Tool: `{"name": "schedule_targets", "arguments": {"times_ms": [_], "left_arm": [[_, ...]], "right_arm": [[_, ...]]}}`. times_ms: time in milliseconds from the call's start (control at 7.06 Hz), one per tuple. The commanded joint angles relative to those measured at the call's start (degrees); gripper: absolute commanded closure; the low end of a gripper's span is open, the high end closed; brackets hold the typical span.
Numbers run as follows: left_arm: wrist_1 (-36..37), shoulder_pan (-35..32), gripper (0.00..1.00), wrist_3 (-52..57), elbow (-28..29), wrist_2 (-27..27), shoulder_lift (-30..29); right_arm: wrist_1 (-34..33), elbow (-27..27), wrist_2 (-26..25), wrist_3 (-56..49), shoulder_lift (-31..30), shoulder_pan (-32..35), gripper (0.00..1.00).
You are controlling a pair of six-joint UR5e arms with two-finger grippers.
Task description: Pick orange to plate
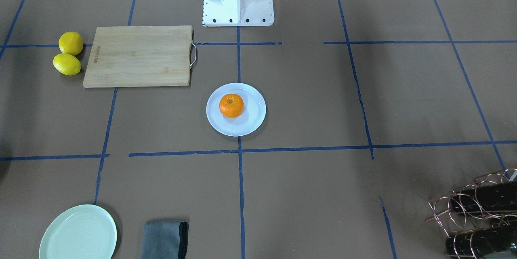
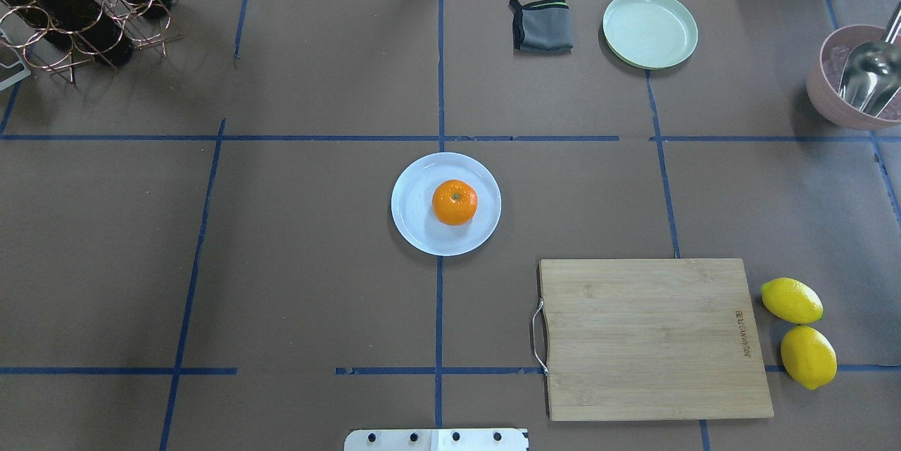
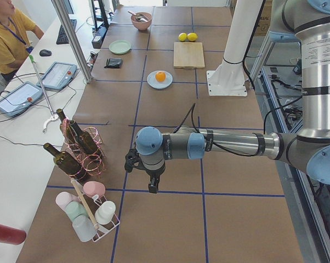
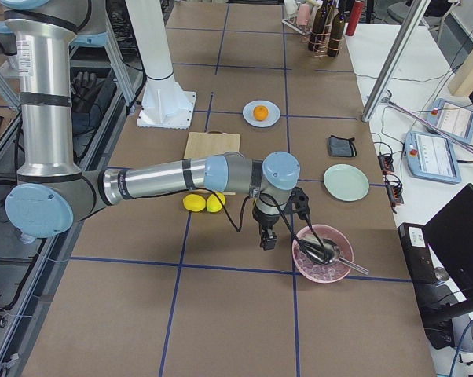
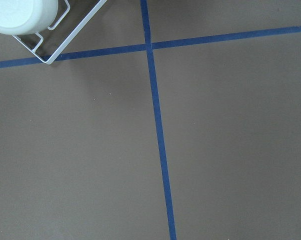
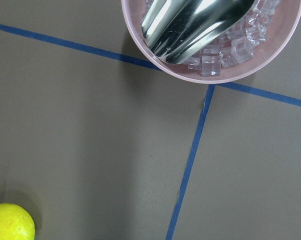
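Note:
The orange [image 2: 455,202] rests on the white plate [image 2: 412,226] at the middle of the table, a little right of the plate's centre in the overhead view; the front-facing view also shows the orange [image 1: 231,105] on the plate [image 1: 250,123]. My left gripper [image 3: 153,186] hangs over bare table far from the plate, beside the bottle rack. My right gripper [image 4: 265,239] hangs near the pink bowl, also far from the plate. Both show only in the side views, and both are open. Neither wrist view shows fingers.
A wooden cutting board [image 2: 651,338] lies right of the plate, with two lemons [image 2: 799,331] beyond it. A mint-green plate [image 2: 650,29] and grey cloth [image 2: 540,25] sit at the far edge. A pink bowl [image 2: 838,103] holds ice and a scoop. A bottle rack [image 2: 77,8] stands far left.

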Motion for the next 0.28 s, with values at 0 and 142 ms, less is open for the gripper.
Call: {"name": "schedule_targets", "arguments": {"times_ms": [0, 142], "left_arm": [[0.0, -0.1, 0.0, 0.0, 0.0, 0.0, -0.1], [0.0, 0.0, 0.0, 0.0, 0.1, 0.1, -0.5]], "right_arm": [[0.0, -0.1, 0.0, -0.1, -0.1, 0.0, 0.0], [0.0, 0.1, 0.1, -0.1, -0.2, 0.1, 0.0]]}}
